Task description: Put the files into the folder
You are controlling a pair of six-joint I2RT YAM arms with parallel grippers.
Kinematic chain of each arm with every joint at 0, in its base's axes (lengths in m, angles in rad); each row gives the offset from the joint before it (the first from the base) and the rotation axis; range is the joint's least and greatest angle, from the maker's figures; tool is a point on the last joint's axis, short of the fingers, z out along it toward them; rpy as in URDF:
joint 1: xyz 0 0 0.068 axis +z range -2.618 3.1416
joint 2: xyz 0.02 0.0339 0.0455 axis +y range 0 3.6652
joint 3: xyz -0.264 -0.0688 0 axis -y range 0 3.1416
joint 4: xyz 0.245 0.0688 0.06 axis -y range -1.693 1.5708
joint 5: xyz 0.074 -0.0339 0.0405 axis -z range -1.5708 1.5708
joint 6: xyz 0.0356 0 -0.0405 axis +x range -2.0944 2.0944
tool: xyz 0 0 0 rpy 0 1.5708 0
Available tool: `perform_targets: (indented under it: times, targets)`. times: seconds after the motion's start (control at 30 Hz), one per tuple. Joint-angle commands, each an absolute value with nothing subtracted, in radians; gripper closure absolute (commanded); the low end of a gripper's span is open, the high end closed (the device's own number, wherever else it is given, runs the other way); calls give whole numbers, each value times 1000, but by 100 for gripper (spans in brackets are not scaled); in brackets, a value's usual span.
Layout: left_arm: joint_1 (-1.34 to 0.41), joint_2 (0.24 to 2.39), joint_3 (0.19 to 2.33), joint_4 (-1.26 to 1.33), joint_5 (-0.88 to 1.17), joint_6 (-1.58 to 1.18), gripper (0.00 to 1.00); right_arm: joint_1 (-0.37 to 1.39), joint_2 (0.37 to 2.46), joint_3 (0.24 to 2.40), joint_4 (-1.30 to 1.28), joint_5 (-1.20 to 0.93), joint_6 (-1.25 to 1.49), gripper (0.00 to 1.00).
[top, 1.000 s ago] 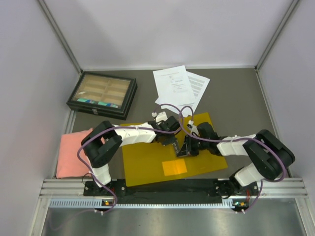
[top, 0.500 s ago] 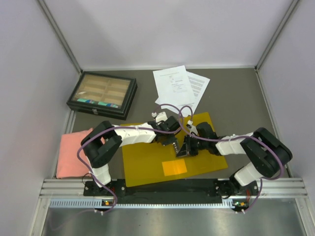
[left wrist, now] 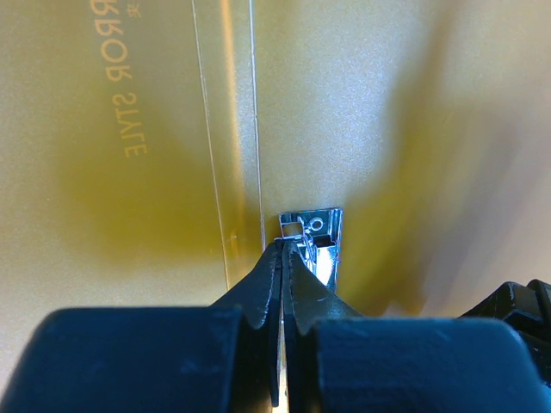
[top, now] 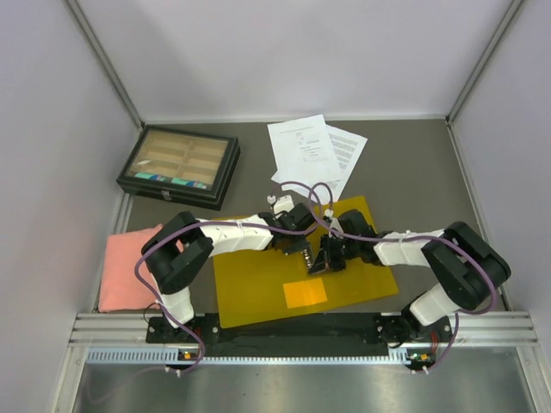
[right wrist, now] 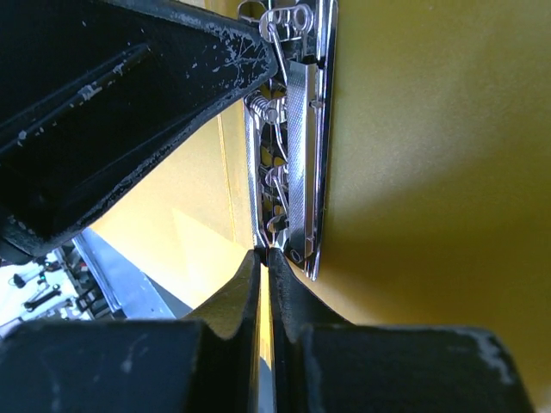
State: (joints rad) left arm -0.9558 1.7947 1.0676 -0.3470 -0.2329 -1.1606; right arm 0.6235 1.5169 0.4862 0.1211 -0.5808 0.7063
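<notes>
The yellow-orange folder [top: 258,275] lies open and flat at the front middle, its orange inner pocket [top: 306,292] near the front edge. The files [top: 310,151], white printed sheets, lie behind it, apart from it. Both grippers meet at the folder's metal clip [left wrist: 320,231]. My left gripper [top: 303,248] is shut, its tips [left wrist: 284,245] pinching the wire loop at one end of the clip. My right gripper [top: 324,258] is shut, its tips [right wrist: 263,254] touching the other end of the clip [right wrist: 306,129]. The left gripper's fingers [right wrist: 129,112] show across the right wrist view.
A black compartment box [top: 179,166] stands at the back left. A pink cloth [top: 125,267] lies at the front left beside the folder. Grey walls close in the table on three sides.
My right gripper has gone from slightly open to shut at the clip. The left arm, folder and files have not visibly moved.
</notes>
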Motion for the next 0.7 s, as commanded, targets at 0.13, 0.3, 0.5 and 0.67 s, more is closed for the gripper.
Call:
perform_targets:
  times: [0.13, 0.3, 0.5, 0.67]
  targets:
    - [-965, 1805, 1086, -433, -219, -1040, 100, 661, 1601, 519, -69, -227, 656, 100]
    - [-963, 1741, 1088, -411, -253, -934, 88, 672, 1663, 485, -42, -167, 727, 100]
    - [-963, 1608, 1092, -385, -256, -839, 42, 675, 1712, 486, 64, -288, 744, 100]
    - [-963, 1516, 1032, -357, -227, -854, 65, 675, 1712, 517, 83, -336, 752, 100]
